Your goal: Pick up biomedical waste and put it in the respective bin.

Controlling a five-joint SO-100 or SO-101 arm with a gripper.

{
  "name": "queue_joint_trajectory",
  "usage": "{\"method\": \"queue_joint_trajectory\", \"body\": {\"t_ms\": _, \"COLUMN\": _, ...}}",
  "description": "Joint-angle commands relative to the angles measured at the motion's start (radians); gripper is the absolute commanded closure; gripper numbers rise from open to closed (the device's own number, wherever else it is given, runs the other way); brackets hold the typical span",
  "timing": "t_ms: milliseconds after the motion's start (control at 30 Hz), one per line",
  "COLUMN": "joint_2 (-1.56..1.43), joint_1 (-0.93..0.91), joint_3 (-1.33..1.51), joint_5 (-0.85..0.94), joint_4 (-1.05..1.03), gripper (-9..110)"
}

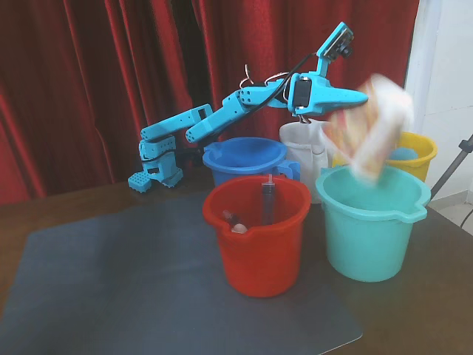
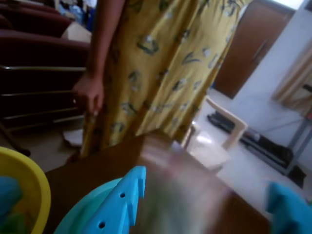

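The red bucket (image 1: 256, 235) sits near-left of the teal bucket (image 1: 372, 220), so my parted claw (image 1: 360, 97) may drop the blurred paper cup (image 1: 372, 129) astray.

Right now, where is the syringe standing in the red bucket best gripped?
Grip the syringe by its top end, coming straight down: it stands nearly upright in the red bucket, whose walls block any sideways approach.

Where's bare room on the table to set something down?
Bare: the grey mat left of the red bucket, in front of the arm's base. Crowded: right half, where red, blue and teal buckets cluster.
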State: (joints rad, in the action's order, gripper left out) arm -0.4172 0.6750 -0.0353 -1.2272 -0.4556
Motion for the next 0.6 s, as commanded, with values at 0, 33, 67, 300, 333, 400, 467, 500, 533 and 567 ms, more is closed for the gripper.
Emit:
{"method": "queue_joint_trajectory", "body": {"t_ms": 0, "joint_2": -0.098, "joint_1": -0.008, "joint_3": -0.164, "joint_5": 0.006, "joint_4": 0.008, "gripper": 69}}
{"method": "queue_joint_trajectory", "body": {"t_ms": 33, "joint_2": -0.098, "joint_1": -0.008, "joint_3": -0.164, "joint_5": 0.006, "joint_4": 0.008, "gripper": 68}}
{"method": "queue_joint_trajectory", "body": {"t_ms": 67, "joint_2": -0.098, "joint_1": -0.008, "joint_3": -0.164, "joint_5": 0.006, "joint_4": 0.008, "gripper": 67}}
{"method": "queue_joint_trajectory", "body": {"t_ms": 300, "joint_2": -0.141, "joint_1": -0.049, "joint_3": -0.232, "joint_5": 0.003, "joint_4": -0.255, "gripper": 68}}
{"method": "queue_joint_trajectory", "body": {"t_ms": 333, "joint_2": -0.169, "joint_1": -0.071, "joint_3": -0.288, "joint_5": 0.005, "joint_4": -0.339, "gripper": 68}}
{"method": "queue_joint_trajectory", "body": {"t_ms": 400, "joint_2": -0.236, "joint_1": -0.117, "joint_3": -0.407, "joint_5": 0.052, "joint_4": -0.607, "gripper": 70}}
{"method": "queue_joint_trajectory", "body": {"t_ms": 467, "joint_2": -0.339, "joint_1": -0.13, "joint_3": -0.428, "joint_5": 0.192, "joint_4": -0.896, "gripper": 76}}
{"method": "queue_joint_trajectory", "body": {"t_ms": 500, "joint_2": -0.451, "joint_1": -0.143, "joint_3": -0.42, "joint_5": 0.311, "joint_4": -1.075, "gripper": 81}}
{"method": "queue_joint_trajectory", "body": {"t_ms": 533, "joint_2": -0.552, "joint_1": -0.16, "joint_3": -0.417, "joint_5": 0.414, "joint_4": -1.221, "gripper": 86}}
{"method": "queue_joint_trajectory", "body": {"t_ms": 567, "joint_2": -0.657, "joint_1": -0.181, "joint_3": -0.417, "joint_5": 0.523, "joint_4": -1.359, "gripper": 90}}
